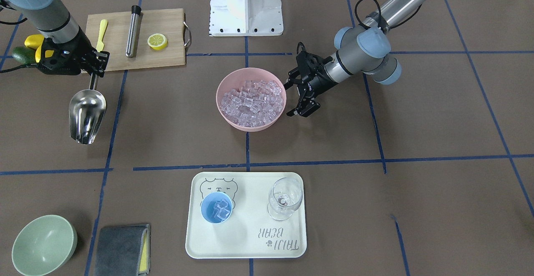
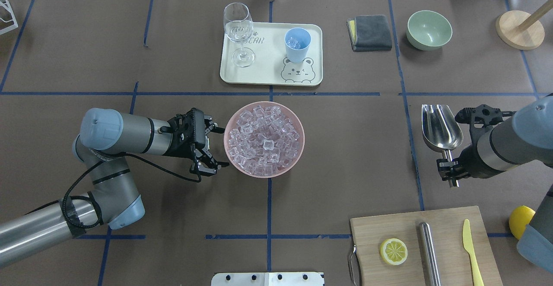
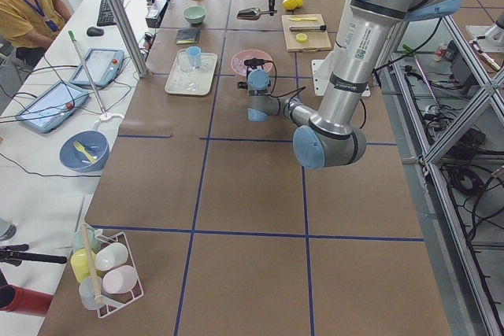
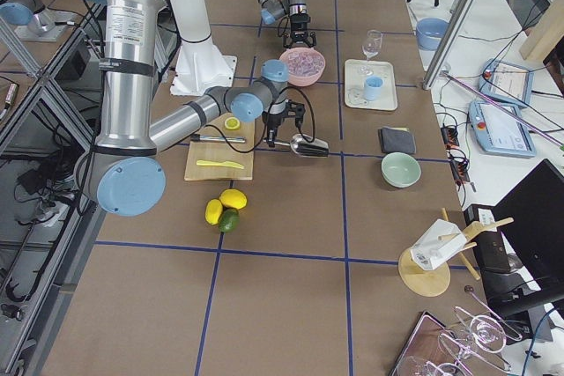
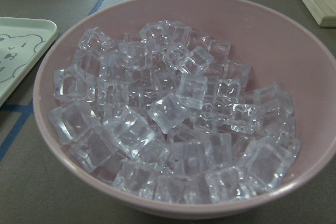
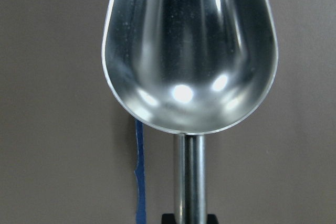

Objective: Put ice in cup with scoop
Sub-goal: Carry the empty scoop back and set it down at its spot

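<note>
Clamping the empty scoop (image 2: 441, 128), right hand (image 2: 449, 168); left hand (image 2: 212, 147) agape beside bowl (image 2: 299, 127).

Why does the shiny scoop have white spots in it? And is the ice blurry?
Right wrist view: the scoop is polished steel, so light bounces back as two glare spots near its handle. Left wrist view: the ice looks mostly sharp, with small glints.

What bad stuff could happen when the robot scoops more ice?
The scoop looks as wide as the cup, so ice could spill onto the tray. The glass beside the cup might get knocked. The left gripper is open beside the bowl, so scooping may push it.
</note>
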